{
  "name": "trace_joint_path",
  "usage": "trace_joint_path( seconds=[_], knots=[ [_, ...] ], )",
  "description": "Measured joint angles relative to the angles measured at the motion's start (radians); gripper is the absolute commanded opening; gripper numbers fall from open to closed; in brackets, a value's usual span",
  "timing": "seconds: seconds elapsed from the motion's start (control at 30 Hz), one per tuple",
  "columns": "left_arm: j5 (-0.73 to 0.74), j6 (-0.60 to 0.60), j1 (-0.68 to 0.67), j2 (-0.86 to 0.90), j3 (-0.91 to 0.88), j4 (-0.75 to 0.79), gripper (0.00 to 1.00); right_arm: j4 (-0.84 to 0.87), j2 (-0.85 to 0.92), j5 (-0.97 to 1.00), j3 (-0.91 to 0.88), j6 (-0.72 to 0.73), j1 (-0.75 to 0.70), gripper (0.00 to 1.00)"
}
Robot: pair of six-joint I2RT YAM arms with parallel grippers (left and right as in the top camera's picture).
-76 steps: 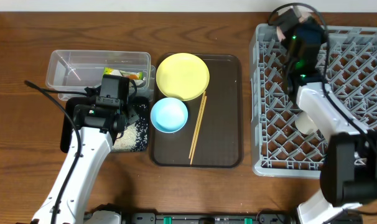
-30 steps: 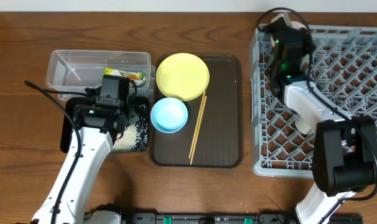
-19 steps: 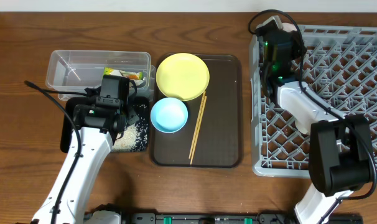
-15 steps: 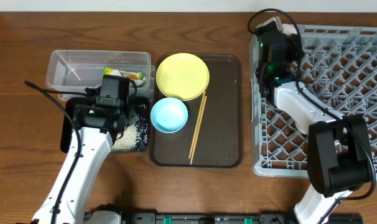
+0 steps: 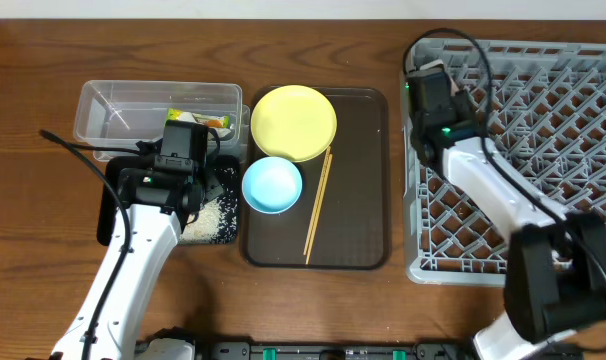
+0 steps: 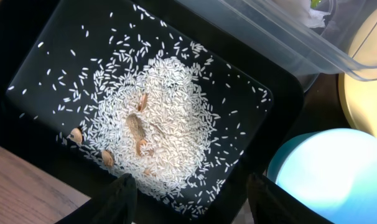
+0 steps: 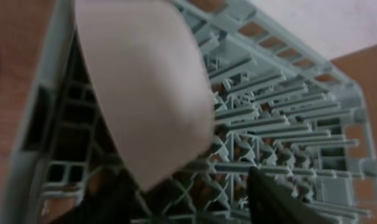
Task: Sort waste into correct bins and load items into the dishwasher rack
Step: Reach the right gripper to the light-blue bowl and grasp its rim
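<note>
Left jaws apart; chopsticks [image 5: 318, 205] lengthwise near-to-far, far end rightward.

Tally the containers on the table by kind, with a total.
tub: 1
trays: 2, the black tray and the brown tray
rack: 1
total: 4

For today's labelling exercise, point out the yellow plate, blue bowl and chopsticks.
yellow plate [image 5: 293, 122], overhead view, its centre.
blue bowl [image 5: 272, 184], overhead view, its centre.
chopsticks [image 5: 318, 206], overhead view, mid-length.
</note>
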Motion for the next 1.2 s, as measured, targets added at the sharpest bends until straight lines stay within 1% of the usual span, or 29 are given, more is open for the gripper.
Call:
trace_joint_path(
  seconds=[0.1, 0.13, 0.17, 0.27, 0.33, 0.4, 0.47, 0.5, 0.53, 0.6, 0.7, 0.9, 1.0, 1.13, 1.2],
  knots=[
    [0.0, 0.0, 0.0, 0.0, 0.0, 0.0, 0.6, -0.016, -0.074, -0.066, 0.0, 0.014, 0.001, 0.68],
    [0.0, 0.0, 0.0, 0.0, 0.0, 0.0, 0.64, -0.018, -0.098, -0.093, 0.0, 0.018, 0.001, 0.68],
    [0.0, 0.001, 0.0, 0.0, 0.0, 0.0, 0.64, -0.017, -0.121, -0.135, 0.0, 0.02, 0.001, 0.68],
    [0.0, -0.003, 0.0, 0.0, 0.0, 0.0, 0.65, -0.016, -0.176, -0.299, 0.0, 0.029, 0.016, 0.69],
    [0.0, -0.003, 0.0, 0.0, 0.0, -0.001, 0.65, -0.01, -0.193, -0.46, 0.0, 0.032, 0.045, 0.72],
    [-0.002, -0.003, 0.0, 0.0, 0.0, -0.003, 0.65, -0.011, -0.192, -0.607, 0.0, 0.039, 0.072, 0.72],
    [-0.015, -0.003, 0.0, 0.0, 0.0, -0.016, 0.66, -0.015, -0.182, -0.737, 0.0, 0.051, 0.104, 0.69],
    [-0.026, -0.003, 0.0, 0.0, 0.0, -0.025, 0.66, -0.016, -0.177, -0.782, 0.0, 0.056, 0.118, 0.65],
    [-0.035, -0.005, 0.0, 0.0, 0.0, -0.032, 0.66, -0.017, -0.169, -0.818, 0.0, 0.062, 0.135, 0.61],
    [-0.054, -0.011, 0.003, 0.0, 0.0, -0.05, 0.67, -0.017, -0.146, -0.867, 0.0, 0.076, 0.164, 0.59],
    [-0.075, -0.025, 0.024, 0.0, 0.0, -0.067, 0.68, -0.017, -0.092, -0.912, 0.0, 0.092, 0.22, 0.53],
    [-0.093, -0.031, 0.071, 0.0, 0.0, -0.073, 0.69, -0.018, 0.025, -0.932, 0.0, 0.161, 0.315, 0.51],
    [-0.097, -0.032, 0.073, 0.0, 0.0, -0.073, 0.69, -0.017, 0.077, -0.898, 0.0, 0.203, 0.349, 0.44],
    [-0.097, -0.033, 0.073, 0.0, 0.0, -0.073, 0.69, -0.018, 0.127, -0.822, 0.0, 0.255, 0.376, 0.31],
    [-0.097, -0.033, 0.073, 0.0, 0.0, -0.074, 0.69, -0.018, 0.146, -0.792, 0.0, 0.282, 0.381, 0.29]
  ],
)
